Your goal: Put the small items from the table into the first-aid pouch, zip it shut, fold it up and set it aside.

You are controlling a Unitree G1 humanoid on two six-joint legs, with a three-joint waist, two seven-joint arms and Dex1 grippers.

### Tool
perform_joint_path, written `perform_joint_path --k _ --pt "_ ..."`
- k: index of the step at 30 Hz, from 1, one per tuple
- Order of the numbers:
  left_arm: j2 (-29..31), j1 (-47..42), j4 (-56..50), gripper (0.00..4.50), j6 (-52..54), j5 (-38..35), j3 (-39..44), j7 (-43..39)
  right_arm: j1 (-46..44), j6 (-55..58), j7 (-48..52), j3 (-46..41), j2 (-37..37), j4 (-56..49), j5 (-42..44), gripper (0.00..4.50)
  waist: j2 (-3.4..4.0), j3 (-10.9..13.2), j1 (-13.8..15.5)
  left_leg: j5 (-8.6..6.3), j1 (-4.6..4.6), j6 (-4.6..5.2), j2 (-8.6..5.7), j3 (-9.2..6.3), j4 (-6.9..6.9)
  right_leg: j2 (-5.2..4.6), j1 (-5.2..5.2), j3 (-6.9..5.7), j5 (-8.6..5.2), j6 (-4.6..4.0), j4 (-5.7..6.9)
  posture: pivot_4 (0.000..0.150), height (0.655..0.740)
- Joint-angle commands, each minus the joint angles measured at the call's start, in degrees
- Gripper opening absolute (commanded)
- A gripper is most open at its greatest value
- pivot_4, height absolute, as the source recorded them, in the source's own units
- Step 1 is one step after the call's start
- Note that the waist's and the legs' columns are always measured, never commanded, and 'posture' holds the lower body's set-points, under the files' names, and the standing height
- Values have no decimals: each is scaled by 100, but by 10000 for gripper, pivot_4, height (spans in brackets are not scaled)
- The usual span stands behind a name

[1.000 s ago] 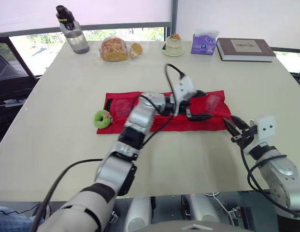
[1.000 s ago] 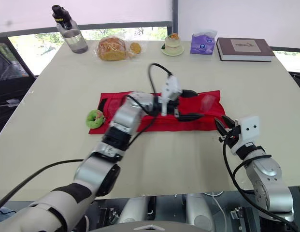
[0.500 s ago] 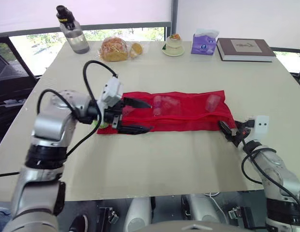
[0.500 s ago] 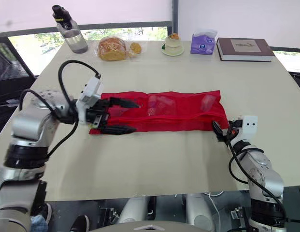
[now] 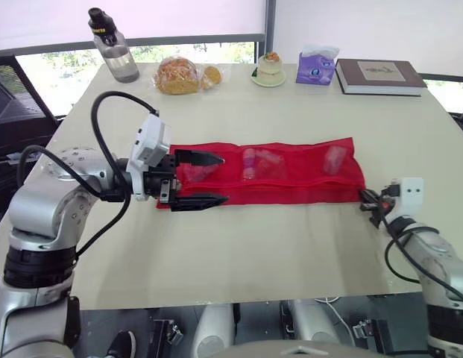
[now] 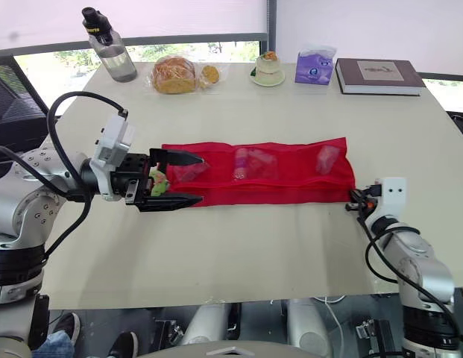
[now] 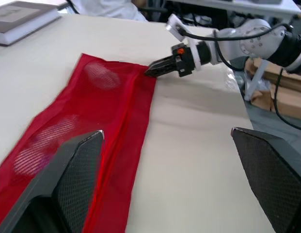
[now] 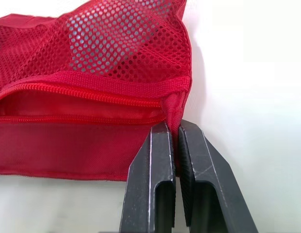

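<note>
First-aid pouch [image 5: 268,173], red mesh, spread long and flat across the middle of the frame on the pale desk [image 5: 291,246], unfolded. Pale small items visible through the mesh in three pockets, left, middle and right. At the pouch's right end, right pincer [image 5: 365,196] pressed together on the corner, red fabric nipped between the two black fingers beside the end of the zip line in the right wrist view. At the pouch's left end, left pincer [image 6: 200,177] spread wide apart, upper finger over the mesh, lower finger along the lower edge over the desk; no contact with the fabric. Small green item [image 6: 158,183] just left of the pouch, lying between the two fingers near their base and partly covered by them. Well apart, along the upper edge of the frame from left to right: water bottle [image 5: 112,48], bagged bread [image 5: 177,75], small cake on a plate [image 5: 271,68], purple tissue pack [image 5: 315,66], dark book [image 5: 379,74]. Nothing lying between that row and the pouch.
</note>
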Motion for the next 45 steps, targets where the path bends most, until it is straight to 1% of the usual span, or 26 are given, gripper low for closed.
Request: perform_joint_path --k 1,5,8,12,15,16,17,18,19,20,21,25,26,28,33,35,37,38,39,42,45 --pt "117 -2 -233 45000 -37 -138 130 112 153 -125 -197 -449 -421 -93 -395 423 0 0 32 0 1 0 0 3 0 1 0 1 0 0 0 1500 7400" --pt "134 -96 -293 45000 55 -280 40 181 157 -6 -827 -960 -676 273 -850 423 0 0 75 0 2 0 0 5 0 3 0 0 -2 -3 1 1500 7400" --pt "127 -175 -285 45000 55 -296 -26 238 144 -102 -1028 -1109 -753 433 -1079 423 0 0 71 0 2 0 -1 8 0 2 0 2 -9 -17 1 1500 7400" --pt "121 -212 -229 45000 35 -294 -96 310 166 -463 -1005 -1018 -818 557 -1357 423 1 0 44 0 5 0 -1 10 0 7 0 6 -9 -16 2 1500 7400" --pt "133 -168 -178 45000 23 -256 -134 333 227 -599 -837 -1017 -789 508 -1350 423 2 0 42 0 7 0 -1 11 -1 11 -1 9 -11 -13 2 1500 7400" --pt "131 -141 -144 45000 34 -243 -136 369 293 -604 -693 -1067 -777 396 -1241 5373 2 1 42 0 7 0 0 10 -1 12 0 8 -12 -11 2 1500 7400" --pt "132 -121 -103 45000 26 -209 -135 415 361 -567 -518 -1134 -766 277 -1082 6875 3 0 45 0 6 0 0 11 -1 12 0 8 -12 -11 2 1500 7400" --pt "143 -102 -51 45000 10 -141 -148 474 419 -483 -365 -1239 -737 151 -879 9807 3 0 47 0 6 0 1 11 -1 10 0 9 -12 -11 2 1500 7400" --pt "151 -74 0 45000 -37 -59 -162 527 483 -370 -243 -1367 -711 13 -670 15977 3 0 48 0 7 0 2 10 -1 11 0 8 -12 -10 2 1500 7400" --pt "141 -50 53 45000 -48 -20 -154 594 578 -292 -119 -1471 -732 -120 -522 20000 3 0 48 0 6 0 2 10 -1 11 0 8 -12 -10 2 1500 7400" --pt "107 -33 131 45000 -34 -1 -129 686 732 -293 67 -1558 -813 -273 -429 21447 3 1 49 0 6 0 3 10 -1 10 0 9 -12 -10 2 1500 7400" --pt "7 56 439 45000 -52 100 -121 899 1498 -398 1028 -1896 -1209 -923 -38 38623 11 3 69 0 5 0 3 6 -3 8 1 3 -13 -8 0 1500 7400" --pt "-54 51 559 45000 -97 175 -150 993 1669 -496 1334 -2015 -1214 -1122 189 44301 12 3 71 0 4 0 3 9 -1 5 0 7 -14 -8 -1 1500 7400" --pt "-230 -10 872 45000 -195 366 -240 1231 1997 -615 1878 -2217 -1189 -1540 668 44301 9 1 75 0 6 0 3 7 -2 7 4 3 -15 -6 -2 1500 7400" --pt "-667 -292 1639 45000 -18 442 -270 1568 2301 -411 2357 -2274 -1229 -2282 1617 44301 7 2 57 0 13 0 8 5 1 12 5 5 -16 -5 2 1500 7400" --pt "-830 -442 2001 45000 52 534 -309 1737 2225 -284 2317 -2179 -1235 -2551 2013 44301 6 2 64 0 11 0 8 4 0 11 5 5 -16 -4 1 1500 7400" --pt "-1006 -678 2469 45000 429 595 -331 2080 2107 -177 2194 -2045 -1245 -2795 2321 44301 6 3 69 0 9 0 6 4 1 10 4 3 -7 11 1 1500 7400" --pt "-1081 -825 2708 45000 792 534 -306 2226 2056 -135 2140 -1973 -1260 -2900 2430 44301 5 3 69 0 9 0 5 4 1 10 4 1 -6 12 1 1500 7400" --pt "-1112 -940 2876 45000 1118 401 -325 2130 2012 -83 2081 -1888 -1289 -3002 2545 44301 5 3 68 0 9 0 4 3 1 10 5 -1 -6 13 1 1500 7400" --pt "-1322 -1185 3174 45000 1467 323 -408 2024 1857 36 1926 -1601 -1386 -3258 2834 44301 4 3 67 0 3 0 2 -1 3 10 4 -7 -5 13 0 1500 7400" --pt "-1553 -1414 3641 45000 1452 702 -672 2286 1629 45 1808 -1351 -1475 -3370 3007 44301 2 3 79 0 -2 0 -1 -4 4 4 4 -9 -2 8 -1 1500 7400"
